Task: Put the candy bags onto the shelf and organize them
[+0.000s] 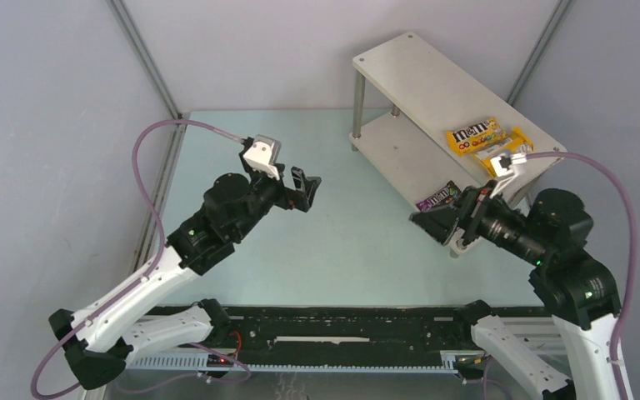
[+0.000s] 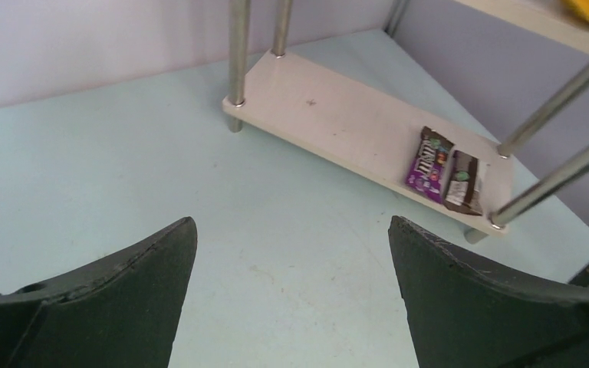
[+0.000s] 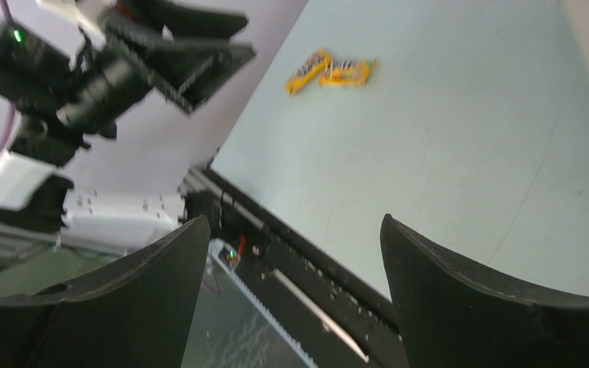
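Note:
The white two-tier shelf (image 1: 417,75) stands at the back right. A yellow candy bag (image 1: 473,135) lies on its top board, and a second yellow one (image 1: 504,154) is partly hidden behind my right wrist. A purple bag (image 1: 439,197) lies on the lower board (image 2: 330,115). In the left wrist view the purple bag (image 2: 429,163) lies beside a dark brown bag (image 2: 462,182). Two yellow-orange bags (image 3: 330,70) lie on the table in the right wrist view; they do not show from above. My left gripper (image 1: 304,190) (image 2: 291,222) is open and empty above the table. My right gripper (image 1: 435,225) (image 3: 295,220) is open and empty in front of the shelf.
The pale green table (image 1: 350,242) is closed in by grey walls at the back and sides. A black rail (image 1: 342,325) runs along the near edge between the arm bases. The shelf's silver legs (image 2: 236,54) stand on the lower board.

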Robot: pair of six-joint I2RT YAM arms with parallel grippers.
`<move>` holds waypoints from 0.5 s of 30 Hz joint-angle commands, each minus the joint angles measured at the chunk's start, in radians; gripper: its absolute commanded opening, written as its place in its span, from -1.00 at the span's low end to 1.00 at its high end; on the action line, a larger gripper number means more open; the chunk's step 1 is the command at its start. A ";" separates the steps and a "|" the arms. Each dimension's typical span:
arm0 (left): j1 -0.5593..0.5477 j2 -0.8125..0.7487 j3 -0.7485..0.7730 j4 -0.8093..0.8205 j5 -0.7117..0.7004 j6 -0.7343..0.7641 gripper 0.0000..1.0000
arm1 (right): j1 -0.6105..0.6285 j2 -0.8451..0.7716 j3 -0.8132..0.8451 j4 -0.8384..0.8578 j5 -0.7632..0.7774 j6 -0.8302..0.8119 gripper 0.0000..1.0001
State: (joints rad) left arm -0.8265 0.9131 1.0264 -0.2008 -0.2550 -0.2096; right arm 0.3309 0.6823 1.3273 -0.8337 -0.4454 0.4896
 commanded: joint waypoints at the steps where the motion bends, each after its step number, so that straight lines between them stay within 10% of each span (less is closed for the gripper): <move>1: 0.018 0.007 -0.043 -0.008 -0.134 -0.062 0.99 | 0.078 -0.069 -0.090 -0.007 -0.042 -0.057 0.84; 15: 0.722 -0.062 -0.512 0.092 0.083 -0.633 1.00 | 0.085 -0.240 -0.289 -0.038 -0.132 -0.113 0.90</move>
State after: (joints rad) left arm -0.2562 0.8333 0.5922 -0.2253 -0.2535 -0.6243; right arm 0.4084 0.4541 1.0622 -0.8581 -0.5568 0.4171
